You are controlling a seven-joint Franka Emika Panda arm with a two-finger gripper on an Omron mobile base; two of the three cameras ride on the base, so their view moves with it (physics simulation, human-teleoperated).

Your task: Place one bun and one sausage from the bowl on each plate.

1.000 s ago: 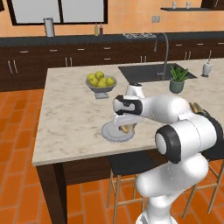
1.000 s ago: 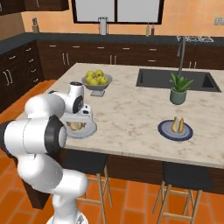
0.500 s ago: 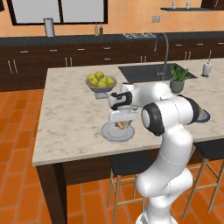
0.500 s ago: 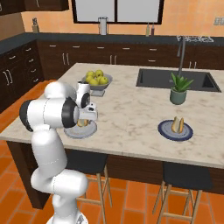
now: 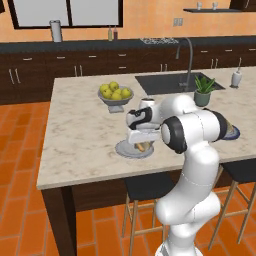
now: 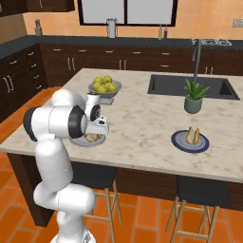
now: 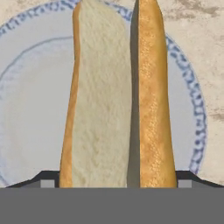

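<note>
While the rest of the counter lies just as it did a second ago, the bun at the gripper has shifted to the right, the plate under it has tilted, and the arm has changed shape: its elbow, which then bulged low and close to the cameras, has lifted and folded back, and the hand has come nearer over the pale grey plate (image 5: 131,149). In the left base view the silvery fruit bowl (image 5: 115,96) stands toward the left on the marble island (image 5: 80,135), and just in front of it the gripper (image 5: 141,145) hangs close above that plate, pointing down. Its jaws are closed on the bun and hold it; the dark fingertips (image 7: 48,178) press against both its sides. Seen from the hand, a split bun (image 7: 103,100) lies on the plate, its pale cut face to the left and a golden-brown length, bun crust or sausage, pressed against it on the right. The white forearm runs back level from the hand to a raised elbow at the island's front edge, above the stools. Farther right, past the potted plant (image 6: 194,95) beside the sink, the blue-grey plate (image 6: 190,142) carries its own bun, well apart from the gripper.
</note>
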